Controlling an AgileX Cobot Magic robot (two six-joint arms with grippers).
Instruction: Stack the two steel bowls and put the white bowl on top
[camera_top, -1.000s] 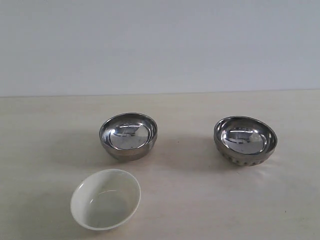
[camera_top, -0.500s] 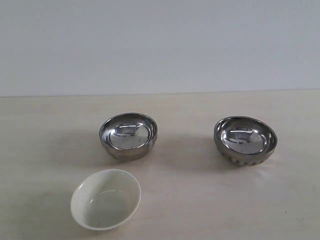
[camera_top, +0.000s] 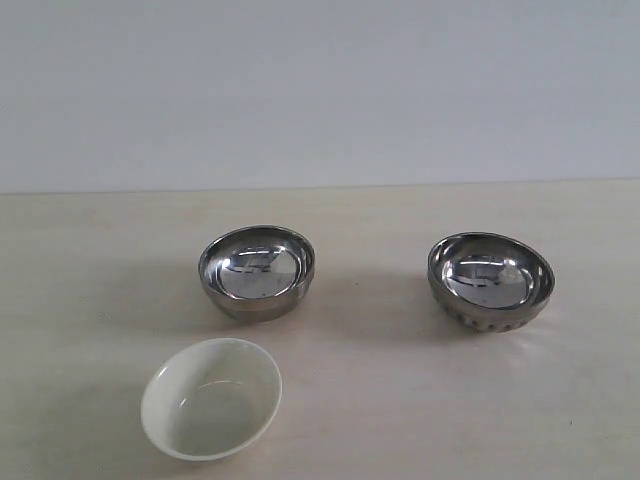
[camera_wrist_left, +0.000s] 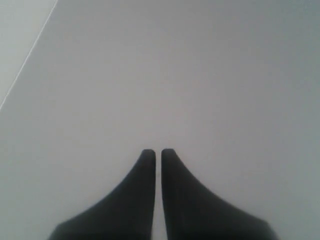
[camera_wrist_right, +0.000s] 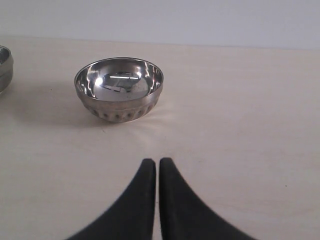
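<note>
Both steel bowls (camera_top: 257, 272) (camera_top: 490, 282) are mirror-shiny metal, one smooth-sided, one dimpled; the white bowl (camera_top: 211, 398) looks glossy, the pale table (camera_top: 400, 400) matt.

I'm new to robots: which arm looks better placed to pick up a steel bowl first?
Probably the right. The right claw points at the dimpled steel bowl, with only table between them. The left claw faces a blank grey surface, with no bowl in sight. Both claws are shut.

On the table (camera_top: 420, 420), the smooth steel bowl (camera_top: 257, 271) sits left of the dimpled steel bowl (camera_top: 490, 282), with the white bowl (camera_top: 211, 398) nearer, left
</note>
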